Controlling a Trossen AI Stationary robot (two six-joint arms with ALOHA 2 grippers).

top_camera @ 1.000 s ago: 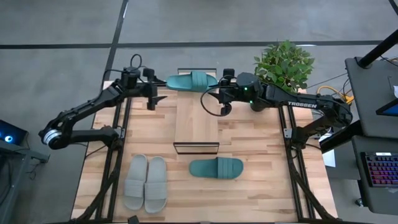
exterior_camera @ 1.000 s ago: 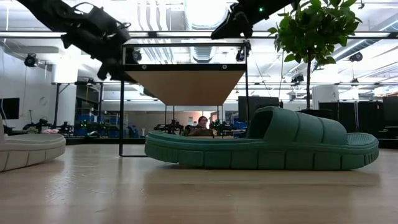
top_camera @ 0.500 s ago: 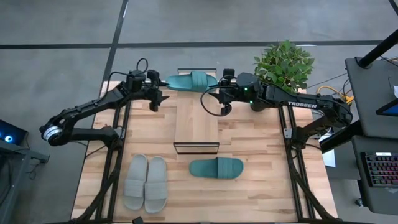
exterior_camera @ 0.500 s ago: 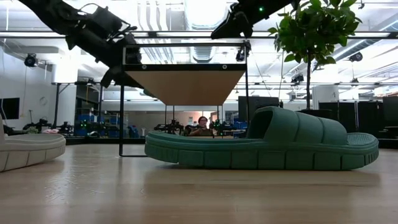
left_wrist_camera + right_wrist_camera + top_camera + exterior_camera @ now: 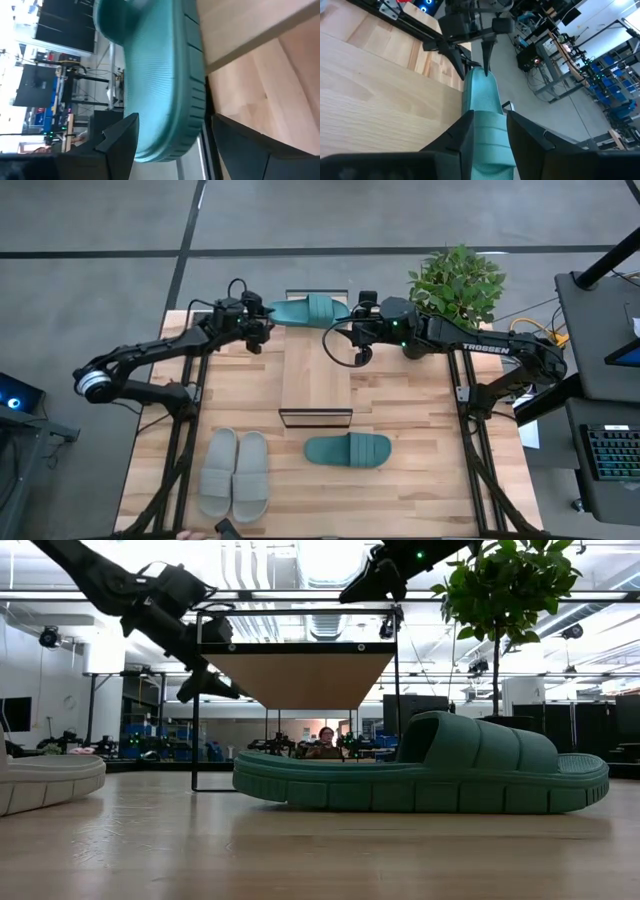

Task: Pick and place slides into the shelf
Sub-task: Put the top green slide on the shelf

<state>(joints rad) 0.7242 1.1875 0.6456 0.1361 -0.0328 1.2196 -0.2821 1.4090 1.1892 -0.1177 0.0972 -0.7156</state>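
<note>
High view: one teal slide (image 5: 310, 310) lies crosswise over the far end of the shelf (image 5: 316, 375), both ends sticking out past the plank. Right gripper (image 5: 350, 320) is at its strap end; in the right wrist view the two fingers (image 5: 462, 135) are at the slide's (image 5: 482, 117) toe end, with the ribbed strap beyond their tips. Left gripper (image 5: 268, 320) is at the other end, jaws spread, one finger on each side of the sole tip; the left wrist view shows the slide (image 5: 160, 80) between the dark fingers (image 5: 120, 137) with gaps showing, so contact is not clear. Second teal slide (image 5: 347, 450) sits on the table (image 5: 420, 410) just in front of the shelf's near end. Grey pair (image 5: 233, 473) lies side by side near the left front, toes pointing away from the shelf's far end.

Hidden or unclear: the far slide's sole underside is out of sight from above; the low view shows only the shelf's (image 5: 300, 675) underside and frame, not the slide on top. Low view cuts the grey slide (image 5: 45, 780) at the picture edge, and the near teal slide (image 5: 420, 775) fills the middle. A person shows small and blurred in the room behind.

Both arms reach inward from the table's sides, stretched long and low toward the far edge. Plant (image 5: 455, 285) stands at the far right corner.
</note>
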